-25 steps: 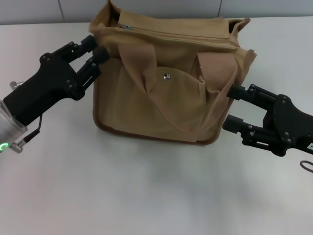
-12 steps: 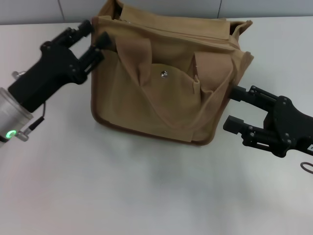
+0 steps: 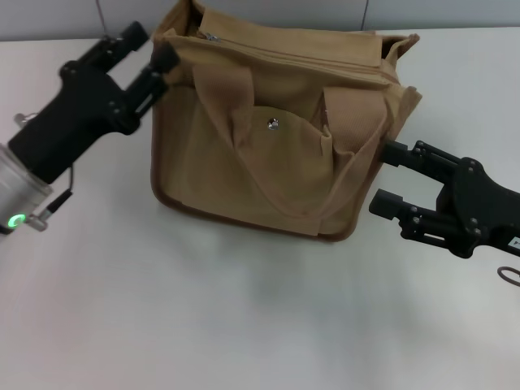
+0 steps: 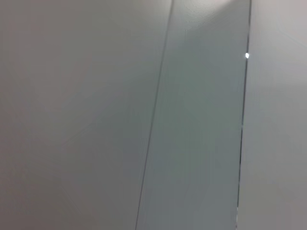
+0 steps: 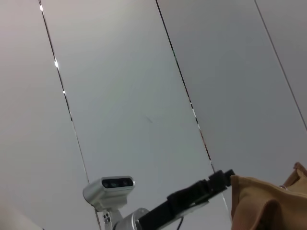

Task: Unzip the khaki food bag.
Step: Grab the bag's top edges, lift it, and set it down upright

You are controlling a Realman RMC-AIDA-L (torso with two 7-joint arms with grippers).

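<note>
The khaki food bag [image 3: 276, 146] stands on the white table in the head view, front pocket and silver snap [image 3: 274, 123] facing me, both handles drooped over the front. Its top zipper [image 3: 292, 54] lies shut, with the pull [image 3: 211, 36] at the bag's left end. My left gripper [image 3: 150, 46] is open at the bag's top left corner, one finger against the fabric. My right gripper [image 3: 386, 177] is open beside the bag's right end, holding nothing. The right wrist view shows a bag corner [image 5: 264, 201] with the left gripper [image 5: 221, 178] next to it. The left wrist view shows only wall.
The white table [image 3: 203, 309] stretches in front of the bag. A grey panelled wall [image 3: 268, 12] rises just behind it. A small dark cable loop [image 3: 510, 275] lies at the right edge by my right arm.
My left gripper has moved up and back along the bag's left end to its top corner, and its fingers have spread. The bag shifted slightly. The right gripper has barely moved.
</note>
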